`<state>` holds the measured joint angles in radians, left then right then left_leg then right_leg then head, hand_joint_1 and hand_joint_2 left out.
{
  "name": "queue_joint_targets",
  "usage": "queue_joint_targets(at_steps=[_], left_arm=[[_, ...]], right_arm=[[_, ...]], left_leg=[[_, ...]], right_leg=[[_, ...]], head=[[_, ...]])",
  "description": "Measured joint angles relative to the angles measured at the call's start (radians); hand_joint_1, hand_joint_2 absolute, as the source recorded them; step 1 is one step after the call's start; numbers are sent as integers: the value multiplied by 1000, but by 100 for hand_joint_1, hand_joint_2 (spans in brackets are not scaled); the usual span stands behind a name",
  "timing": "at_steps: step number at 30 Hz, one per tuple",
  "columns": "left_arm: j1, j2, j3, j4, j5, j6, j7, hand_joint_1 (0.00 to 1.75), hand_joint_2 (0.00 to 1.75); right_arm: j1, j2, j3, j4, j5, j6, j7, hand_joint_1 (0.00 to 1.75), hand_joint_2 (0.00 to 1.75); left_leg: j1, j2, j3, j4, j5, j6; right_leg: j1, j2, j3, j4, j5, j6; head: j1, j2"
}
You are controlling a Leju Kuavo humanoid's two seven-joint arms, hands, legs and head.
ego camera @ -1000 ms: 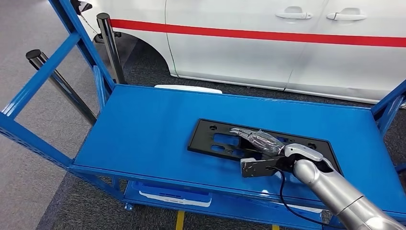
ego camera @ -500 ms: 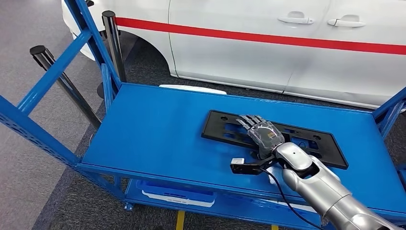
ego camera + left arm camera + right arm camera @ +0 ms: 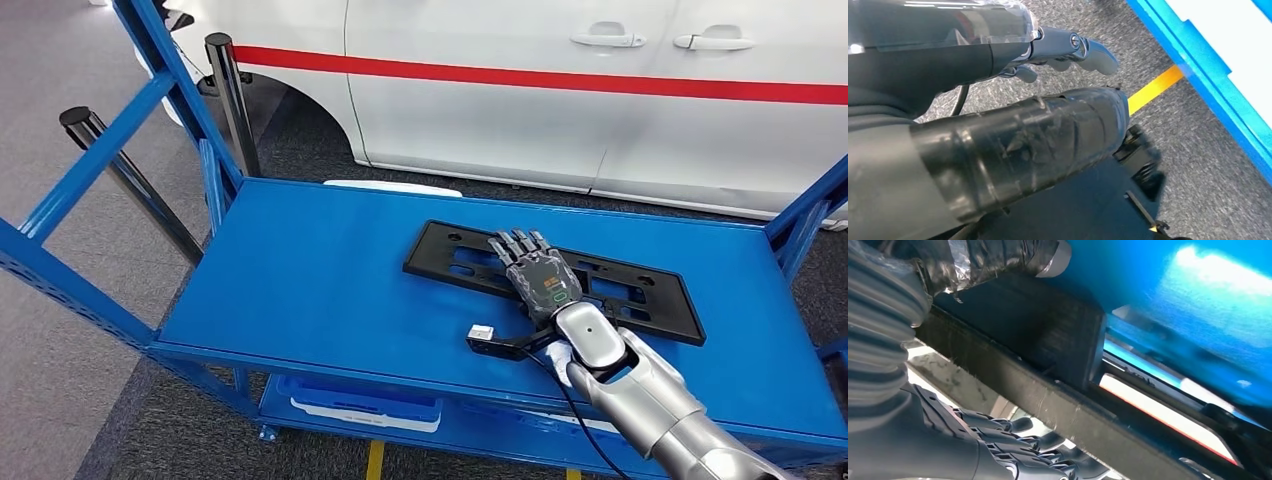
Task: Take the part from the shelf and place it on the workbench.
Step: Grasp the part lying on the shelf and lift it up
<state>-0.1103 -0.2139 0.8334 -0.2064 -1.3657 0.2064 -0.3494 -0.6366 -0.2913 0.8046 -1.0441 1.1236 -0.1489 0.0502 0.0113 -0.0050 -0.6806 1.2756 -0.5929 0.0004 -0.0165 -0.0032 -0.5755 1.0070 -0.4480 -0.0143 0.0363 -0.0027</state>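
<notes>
Part: black flat plate (image 3: pixel 610 290) lies on the blue shelf (image 3: pixel 300 270), toward its right.
Right robot hand (image 3: pixel 545 280): laid flat on the plate, thumb under its near edge.
Left robot hand (image 3: pixel 998 125): hangs over grey floor, fingers loosely curled, holding nothing.

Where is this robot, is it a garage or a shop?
Probably a car workshop or factory floor: a white car stands behind a blue metal shelf holding a black plastic part, with grey floor around.
</notes>
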Motion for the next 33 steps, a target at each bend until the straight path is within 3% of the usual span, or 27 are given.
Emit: queue_joint_targets(at_steps=[1,2,3,5,6,7,10,11,13,14,15,16,17,18,20,22,25,27,29,30,31,33], left_arm=[[1,0,0,0,1,0,0,0,0],[1,0,0,0,2,0,0,0,0],[1,0,0,0,2,0,0,0,0],[0,0,1,0,3,0,-1,0,0],[0,0,1,0,4,0,-1,0,0],[0,0,1,0,4,0,-1,0,0],[0,0,1,0,7,1,-1,0,0],[0,0,2,0,8,2,-1,0,0],[1,0,2,0,10,2,-1,0,0],[2,0,2,0,10,3,-1,0,0],[3,1,3,0,11,3,-1,0,0],[4,1,3,0,11,3,-1,0,0],[4,0,3,0,12,3,-1,0,0],[4,0,3,0,12,3,-1,0,0],[4,0,4,0,15,5,-3,0,0],[5,-1,5,0,21,9,-6,0,0],[8,0,8,0,30,17,-8,0,0],[10,0,12,0,33,19,-9,0,0],[12,0,15,0,35,21,-10,0,0],[14,0,16,0,36,22,-10,0,0],[16,0,17,0,37,23,-10,0,0],[18,1,17,0,37,25,-10,0,0]], right_arm=[[7,1,-12,0,8,-3,2,1,175],[11,2,-24,0,11,-5,2,12,175],[15,2,-35,0,13,-6,2,41,175],[20,2,-55,0,16,-7,3,121,175],[26,1,-65,1,18,-10,3,153,175],[33,1,-76,2,20,-14,3,168,175],[62,-3,-117,2,18,-36,-1,175,175],[73,-6,-132,2,13,-44,-4,175,175],[99,-12,-165,-3,2,-64,-12,175,175],[113,-14,-181,-8,-1,-74,-15,175,175],[126,-16,-194,-15,-4,-82,-18,175,175],[137,-17,-207,-22,-6,-88,-20,175,175],[146,-18,-217,-29,-9,-94,-21,175,175],[153,-19,-228,-37,-11,-101,-23,175,175],[173,-20,-255,-58,-18,-127,-25,175,175],[213,-20,-291,-94,-24,-169,-28,175,175],[295,-21,-350,-178,-17,-237,-30,175,175],[342,-21,-384,-239,-3,-272,-30,175,175],[390,-21,-414,-293,27,-309,-30,175,175],[416,-19,-431,-321,55,-333,-29,175,175],[445,-17,-449,-352,96,-359,-25,175,175],[497,-7,-482,-414,203,-408,-13,175,175]], left_leg=[[2,0,10,-15,17,-1],[4,1,38,-67,48,-2],[6,1,72,-135,78,-3],[6,-1,123,-237,110,2],[4,-2,131,-255,111,8],[1,-2,131,-256,112,15],[1,-1,129,-265,124,39],[2,-1,128,-269,128,46],[-1,0,123,-269,131,52],[-3,-1,121,-268,131,54],[-6,-1,120,-268,131,54],[-8,-1,120,-267,130,55],[-9,-2,121,-265,129,56],[-11,-3,122,-264,127,56],[-15,-4,119,-260,123,51],[-16,-6,115,-259,123,45],[-16,-6,111,-250,108,31],[-13,-3,77,-172,58,22],[-9,-2,14,-43,3,15],[-7,-2,-8,-1,-5,13],[-6,-2,-16,8,5,11],[-3,-1,23,-84,72,11]], right_leg=[[-1,0,0,1,0,1],[-2,0,1,2,0,3],[-3,0,0,5,-1,7],[-1,2,-3,12,-3,19],[1,3,-4,13,-3,26],[3,4,-5,12,-1,33],[-3,4,-14,30,-17,50],[-5,4,-31,66,-41,53],[-5,4,-88,189,-108,56],[-5,4,-116,250,-130,57],[-5,4,-132,283,-135,57],[-5,4,-130,280,-120,55],[-4,4,-111,238,-89,51],[-2,3,-80,173,-52,45],[5,3,-28,58,-10,33],[11,2,-15,21,-10,28],[5,0,-9,4,-6,17],[1,-1,-3,-4,-4,8],[2,-2,-1,-4,-6,2],[3,-3,-1,-3,-8,2],[3,-4,1,-2,-10,2],[2,-3,5,1,-15,5]], head=[[0,0],[0,0],[0,0],[1,0],[1,0],[1,0],[2,0],[2,0],[2,0],[2,0],[2,0],[2,0],[2,0],[2,0],[2,0],[1,0],[1,0],[0,0],[-1,0],[-1,0],[-1,0],[-2,0]])
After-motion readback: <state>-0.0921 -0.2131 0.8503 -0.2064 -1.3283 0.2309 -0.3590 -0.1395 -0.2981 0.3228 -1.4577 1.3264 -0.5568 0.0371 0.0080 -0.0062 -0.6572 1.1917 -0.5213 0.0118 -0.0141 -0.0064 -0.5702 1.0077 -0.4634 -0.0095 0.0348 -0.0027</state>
